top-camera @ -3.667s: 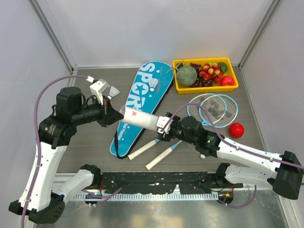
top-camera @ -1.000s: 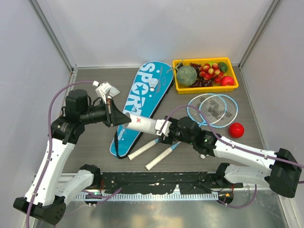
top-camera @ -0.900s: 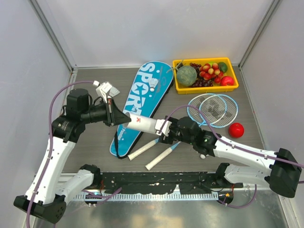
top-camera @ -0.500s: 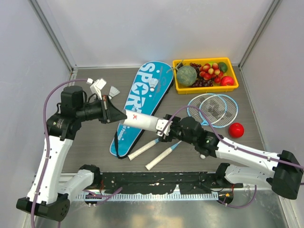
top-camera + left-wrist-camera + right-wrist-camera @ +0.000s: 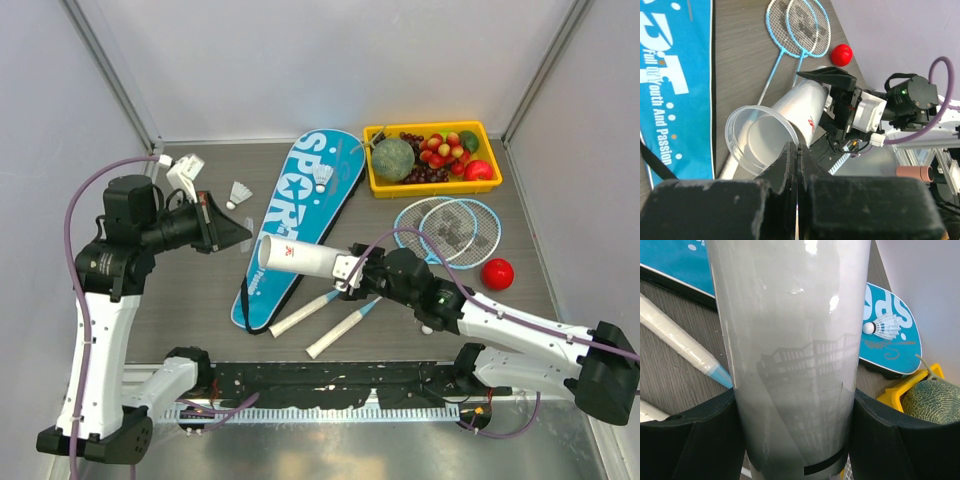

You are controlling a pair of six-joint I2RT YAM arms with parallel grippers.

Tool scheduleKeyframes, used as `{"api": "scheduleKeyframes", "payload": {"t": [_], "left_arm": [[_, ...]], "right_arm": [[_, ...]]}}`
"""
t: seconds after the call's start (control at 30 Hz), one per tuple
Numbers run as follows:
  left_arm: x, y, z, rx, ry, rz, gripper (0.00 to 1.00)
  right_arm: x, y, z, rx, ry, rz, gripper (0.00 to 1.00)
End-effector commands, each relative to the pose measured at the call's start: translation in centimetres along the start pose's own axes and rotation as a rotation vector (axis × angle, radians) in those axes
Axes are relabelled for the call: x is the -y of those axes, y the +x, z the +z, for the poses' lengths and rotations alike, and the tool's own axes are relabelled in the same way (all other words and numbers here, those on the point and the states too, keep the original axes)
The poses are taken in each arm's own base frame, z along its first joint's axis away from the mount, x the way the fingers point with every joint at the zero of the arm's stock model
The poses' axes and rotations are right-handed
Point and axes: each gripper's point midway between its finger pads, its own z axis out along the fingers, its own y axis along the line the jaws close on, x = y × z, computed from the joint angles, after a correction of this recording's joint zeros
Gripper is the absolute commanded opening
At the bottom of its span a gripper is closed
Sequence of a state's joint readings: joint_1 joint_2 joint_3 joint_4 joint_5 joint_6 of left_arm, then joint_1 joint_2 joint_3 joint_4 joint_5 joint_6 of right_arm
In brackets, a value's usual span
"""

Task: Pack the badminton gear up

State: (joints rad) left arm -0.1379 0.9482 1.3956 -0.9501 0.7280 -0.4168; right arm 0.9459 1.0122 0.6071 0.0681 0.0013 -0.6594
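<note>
- The right pincer (image 5: 347, 272) is clamped on the white tube (image 5: 300, 258), one finger on each side of its barrel. It holds the tube clear of the table with the open mouth turned toward the left pincer (image 5: 796, 159).
- The left pincer is clenched on the edge of the tube's clear lid, its two fingers pressed flat together. It sits just short of the tube's mouth and in line with it.
- One shuttlecock (image 5: 237, 192) lies on the table just beyond the left pincer's tip. A second shuttlecock (image 5: 322, 178) rests on the blue bag (image 5: 295, 215), farther off and past the tube's mouth.
- The two rackets (image 5: 448, 228) lie overlapped on the table. Their heads are out to the right pincer's far side and their handles run beneath it.
- The step in hand appears to be opening the tube (the part of the inside that the left wrist view shows looks empty).
- The next move probably falls to the left pincer: put the lid down, reach for the nearer shuttlecock and take it lightly so the feathers are not crushed. It would then feed it into the mouth while the right pincer keeps the tube steady.
</note>
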Motion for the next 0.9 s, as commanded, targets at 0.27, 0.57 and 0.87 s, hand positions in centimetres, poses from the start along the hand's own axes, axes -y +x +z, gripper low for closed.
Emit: {"api": "scheduleKeyframes", "payload": {"t": [0.27, 0.57, 0.87], "left_arm": [[-8.9, -6.3, -2.7, 0.278, -0.526, 0.134, 0.00], [-20.2, -6.3, -0.2, 0.158, -0.817, 0.000, 0.00], [-30.9, -1.7, 2.3, -0.062, -0.986, -0.256, 0.00]], "right_arm": [[3.6, -3.9, -1.3, 0.094, 0.113, 0.057, 0.27], [3.8, -7.7, -3.1, 0.270, 0.097, 0.133, 0.28], [4.0, -9.2, -5.0, 0.359, 0.112, 0.150, 0.28]]}}
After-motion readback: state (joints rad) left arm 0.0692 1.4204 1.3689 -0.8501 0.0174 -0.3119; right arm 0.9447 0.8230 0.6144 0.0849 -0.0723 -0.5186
